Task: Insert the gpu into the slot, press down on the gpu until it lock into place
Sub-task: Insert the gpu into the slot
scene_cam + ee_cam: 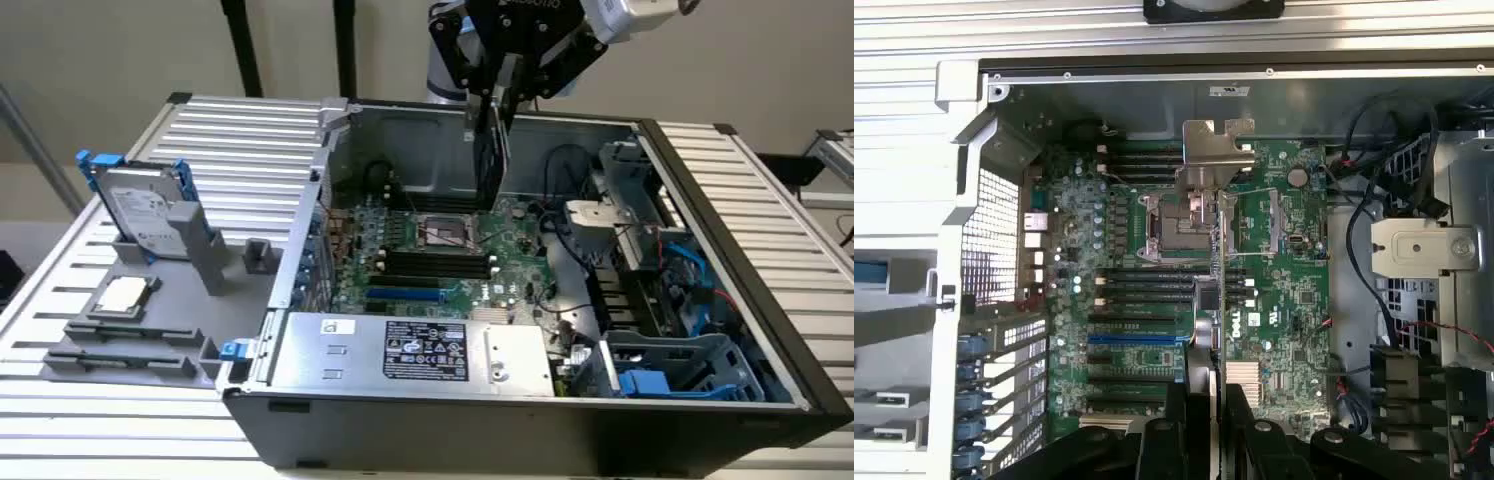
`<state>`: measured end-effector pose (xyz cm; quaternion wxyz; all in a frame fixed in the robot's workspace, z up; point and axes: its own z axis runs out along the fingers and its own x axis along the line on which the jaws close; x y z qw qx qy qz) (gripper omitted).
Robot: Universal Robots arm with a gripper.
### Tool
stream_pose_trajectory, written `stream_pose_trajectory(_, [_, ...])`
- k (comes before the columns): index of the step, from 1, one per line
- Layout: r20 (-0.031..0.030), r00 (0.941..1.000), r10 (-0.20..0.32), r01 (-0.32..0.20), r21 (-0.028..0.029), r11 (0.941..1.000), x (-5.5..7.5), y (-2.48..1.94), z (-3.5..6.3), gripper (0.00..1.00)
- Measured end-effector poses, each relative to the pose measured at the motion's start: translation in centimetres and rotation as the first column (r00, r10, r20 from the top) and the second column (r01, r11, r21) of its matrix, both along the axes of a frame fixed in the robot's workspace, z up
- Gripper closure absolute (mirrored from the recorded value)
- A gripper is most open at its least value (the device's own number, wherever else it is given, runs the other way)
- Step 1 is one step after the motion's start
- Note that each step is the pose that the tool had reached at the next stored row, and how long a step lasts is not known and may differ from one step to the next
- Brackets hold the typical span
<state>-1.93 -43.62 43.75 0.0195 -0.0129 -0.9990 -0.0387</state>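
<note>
My gripper point(497, 85) hangs above the open computer case point(641, 130), shut on the gpu point(489, 155). The gpu is a thin dark card held upright and edge-on, clear of the motherboard. In the wrist view the gpu point(1218, 290) runs away from the fingers point(1189, 430), and its silver bracket point(1212, 150) lies over the CPU socket area. The slot point(404, 295) is a bright-blue strip near the front of the board, just behind the silver power supply. It appears again as the slot point(1134, 340), off to one side of the card's edge and empty.
The silver power-supply box point(400, 350) fills the case's front. Black memory slots point(434, 265) and the CPU socket point(443, 232) lie behind the blue strip. Cables and a blue drive cage point(667, 370) crowd the exterior view's right. A hard drive in a blue frame point(140, 205) stands on the grey fixture outside.
</note>
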Motion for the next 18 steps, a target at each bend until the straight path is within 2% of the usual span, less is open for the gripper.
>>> stream_pose_trajectory(14, [0.0000, 1.0000, 0.000, 0.000, 0.0000, 1.0000, 0.00, 0.00, 0.00, 0.74])
stream_pose_trajectory(15, [-0.0001, 1.0000, 0.004, -0.004, -0.0001, 1.0000, 0.00, 0.00, 0.00, 0.74])
stream_pose_trajectory(18, [0.0000, 0.9983, 0.058, -0.058, -0.0001, 0.9983, 0.00, 0.00, -0.01, 0.74])
